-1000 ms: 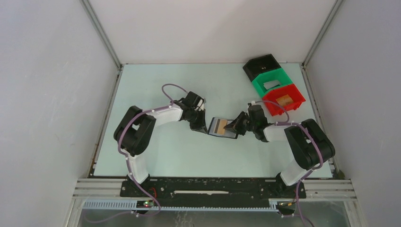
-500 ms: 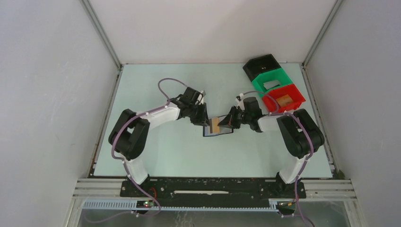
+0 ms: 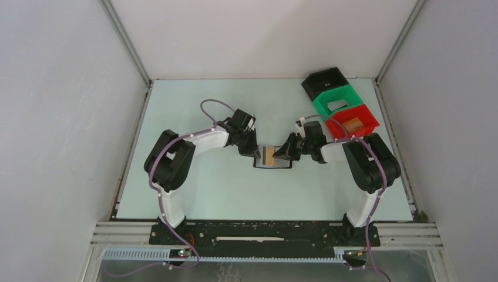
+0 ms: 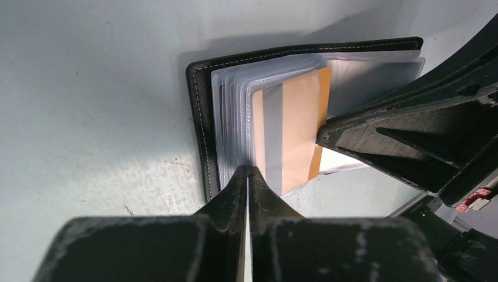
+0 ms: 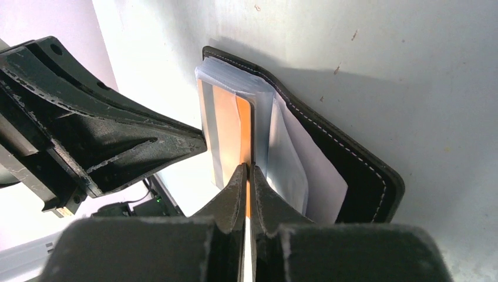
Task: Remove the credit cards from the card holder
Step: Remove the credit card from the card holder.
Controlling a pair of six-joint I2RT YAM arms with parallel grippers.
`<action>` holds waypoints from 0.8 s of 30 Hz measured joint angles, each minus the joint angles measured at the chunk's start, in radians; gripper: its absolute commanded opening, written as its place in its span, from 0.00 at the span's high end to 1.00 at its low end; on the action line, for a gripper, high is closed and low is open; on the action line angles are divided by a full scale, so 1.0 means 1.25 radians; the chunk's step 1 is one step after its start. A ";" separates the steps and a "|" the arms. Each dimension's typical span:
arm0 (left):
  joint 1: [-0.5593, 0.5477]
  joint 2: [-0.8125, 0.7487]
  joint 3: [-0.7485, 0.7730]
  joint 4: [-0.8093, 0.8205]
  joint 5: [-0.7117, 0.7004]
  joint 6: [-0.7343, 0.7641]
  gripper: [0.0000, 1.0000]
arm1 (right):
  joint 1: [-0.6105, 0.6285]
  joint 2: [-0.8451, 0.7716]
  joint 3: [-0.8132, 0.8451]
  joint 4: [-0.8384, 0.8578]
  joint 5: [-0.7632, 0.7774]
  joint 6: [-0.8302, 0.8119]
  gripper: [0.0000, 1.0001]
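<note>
Left jaws, 9 o'clock of the open wallet, pinch a clear sleeve; right jaws, 3 o'clock, pinch the orange card.

text: none legible | labels, numbers: none legible | card holder: no readable print

Three open bins stand in a touching row at the far right of the pale tabletop: black bin, green bin with a white piece, red bin with a tan piece. A grey-striped orange piece sits mid-tabletop.
</note>
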 measured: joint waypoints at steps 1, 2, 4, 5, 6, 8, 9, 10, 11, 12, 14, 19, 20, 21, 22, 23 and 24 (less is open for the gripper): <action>0.001 0.002 0.003 -0.002 -0.001 -0.002 1.00 | 0.000 0.000 0.000 0.001 0.003 0.002 0.99; 0.001 0.004 0.006 -0.002 -0.001 -0.003 1.00 | 0.000 0.000 0.000 0.000 0.004 0.005 1.00; 0.002 0.005 0.009 -0.003 -0.002 -0.005 1.00 | -0.001 0.000 0.000 0.001 0.007 0.007 1.00; 0.002 0.006 0.010 -0.003 -0.002 -0.008 1.00 | -0.001 0.000 0.000 0.001 0.008 0.008 1.00; 0.002 0.006 0.010 -0.004 -0.003 -0.010 1.00 | -0.001 0.000 0.000 0.001 0.009 0.008 1.00; 0.003 0.007 0.010 -0.005 -0.002 -0.013 1.00 | -0.002 0.000 -0.001 0.003 0.009 0.008 1.00; 0.003 0.007 0.010 -0.005 -0.002 -0.016 1.00 | -0.003 0.000 -0.003 0.005 0.009 0.008 1.00; 0.004 0.008 0.010 -0.005 -0.002 -0.017 1.00 | -0.006 0.000 -0.006 0.009 0.009 0.008 1.00; 0.004 0.009 0.011 -0.004 -0.001 -0.017 1.00 | -0.008 0.000 -0.010 0.015 0.008 0.009 1.00; 0.004 0.010 0.012 -0.004 -0.001 -0.017 1.00 | -0.010 -0.001 -0.013 0.017 0.007 0.008 1.00; 0.005 0.014 0.016 -0.004 0.002 -0.019 1.00 | -0.017 -0.005 -0.020 0.019 0.006 0.007 1.00; 0.005 0.020 0.020 0.002 0.007 -0.025 1.00 | -0.035 -0.020 -0.039 0.017 0.002 0.001 1.00; 0.005 0.020 0.020 0.004 0.009 -0.025 1.00 | -0.037 -0.025 -0.043 0.015 0.002 -0.001 1.00; 0.006 0.021 0.020 0.006 0.010 -0.025 1.00 | -0.039 -0.030 -0.046 0.012 0.003 -0.002 1.00; 0.007 0.022 0.020 0.008 0.012 -0.026 1.00 | -0.041 -0.032 -0.048 0.011 0.003 -0.003 1.00; 0.007 0.023 0.020 0.010 0.013 -0.029 1.00 | -0.043 -0.037 -0.051 0.009 0.004 -0.004 1.00; 0.007 0.023 0.020 0.012 0.015 -0.031 1.00 | -0.044 -0.041 -0.054 0.007 0.005 -0.005 1.00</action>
